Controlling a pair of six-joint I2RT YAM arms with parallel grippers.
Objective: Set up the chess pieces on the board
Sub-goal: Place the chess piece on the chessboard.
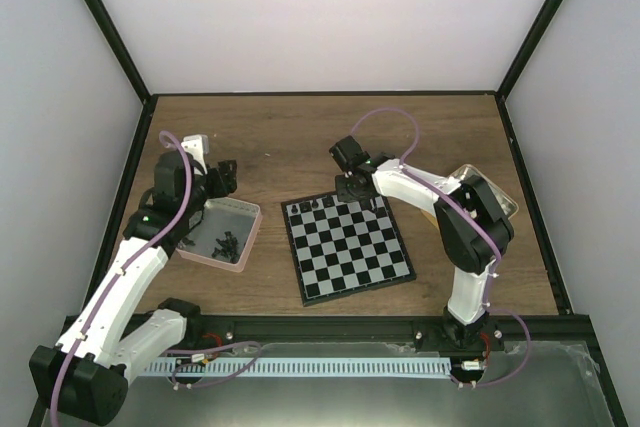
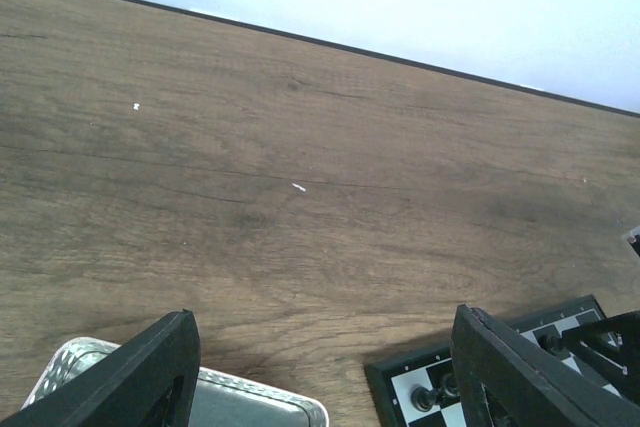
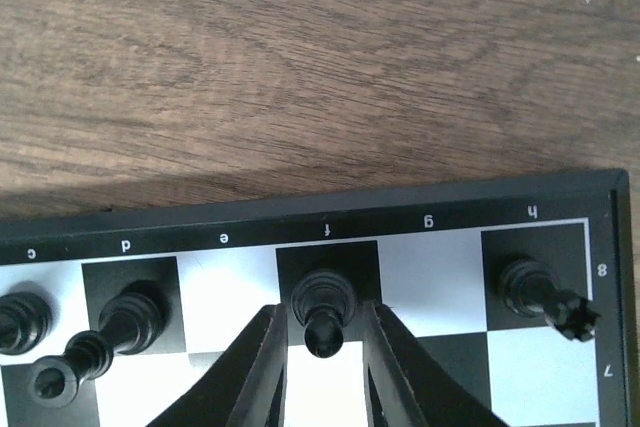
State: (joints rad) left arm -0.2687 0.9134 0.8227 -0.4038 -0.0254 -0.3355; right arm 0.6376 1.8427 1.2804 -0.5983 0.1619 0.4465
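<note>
The board (image 1: 303, 282) lies at the table's middle, with a few black chess pieces (image 1: 312, 205) on its far row. In the right wrist view my right gripper (image 3: 322, 319) straddles a black piece (image 3: 325, 299) standing on the dark f8 square. Its fingers (image 3: 268, 347) sit close on both sides with a thin gap, so it is open. Other black pieces stand on c8 (image 3: 20, 317), d8 (image 3: 130, 312) and h8 (image 3: 530, 287). My left gripper (image 2: 325, 322) is wide open and empty above bare wood, by the far edge of the tray (image 2: 290, 409). No whitish pieces show.
The pink-rimmed tray (image 1: 252, 219) left of the board holds several black pieces (image 1: 225, 242). A tan tin (image 1: 505, 199) sits at the right behind my right arm. The board's corner (image 2: 395, 372) shows in the left wrist view. Black frame rails edge the table.
</note>
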